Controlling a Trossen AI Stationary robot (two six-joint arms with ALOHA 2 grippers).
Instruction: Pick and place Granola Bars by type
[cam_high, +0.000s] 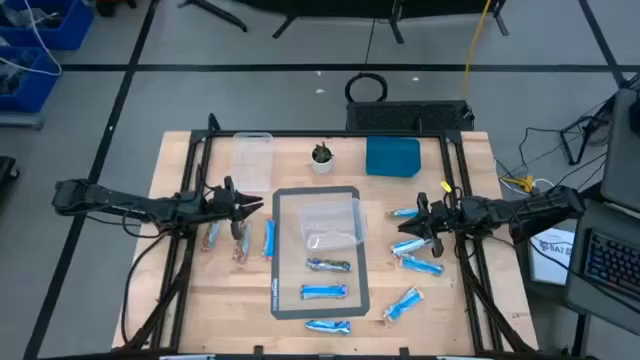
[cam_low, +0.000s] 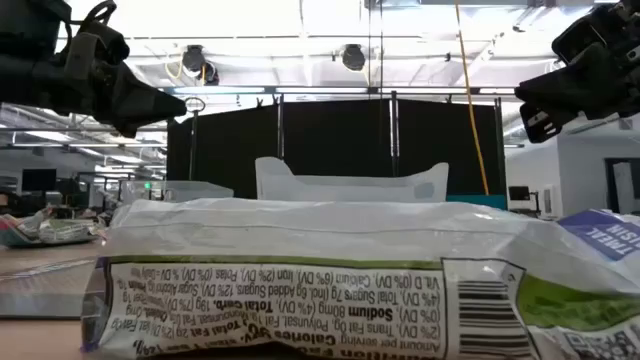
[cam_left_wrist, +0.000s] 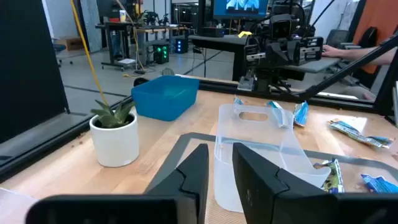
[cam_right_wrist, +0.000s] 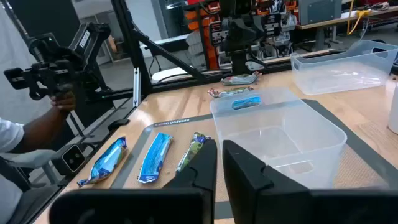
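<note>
Granola bars: thin, oblong, crinkled foil wrappers. Two bars, one blue and one green-and-dark, lie on the grey mat (cam_high: 283, 200), long axes running 3 to 9 o'clock, at 6 o'clock from the clear plastic tub (cam_high: 332, 224). Left gripper (cam_high: 256, 207) hovers at the mat's 9 o'clock edge, fingers slightly parted, empty. Right gripper (cam_high: 416, 218), at 3 o'clock over loose blue bars (cam_high: 416, 245), is closed, empty.

A robotics lab or workshop. A wooden table (cam_high: 300, 300) in a black metal frame stands on a grey floor marked with dark tape lines. Two dark robot arms reach over it. Behind, black curtain panels (cam_low: 330, 150) screen a large open hall with ceiling lights, workbenches, computer monitors (cam_left_wrist: 239, 6), cables and a blue storage crate (cam_high: 45, 25). A person's hand (cam_right_wrist: 62, 99) holds a control rig beside the table.
</note>
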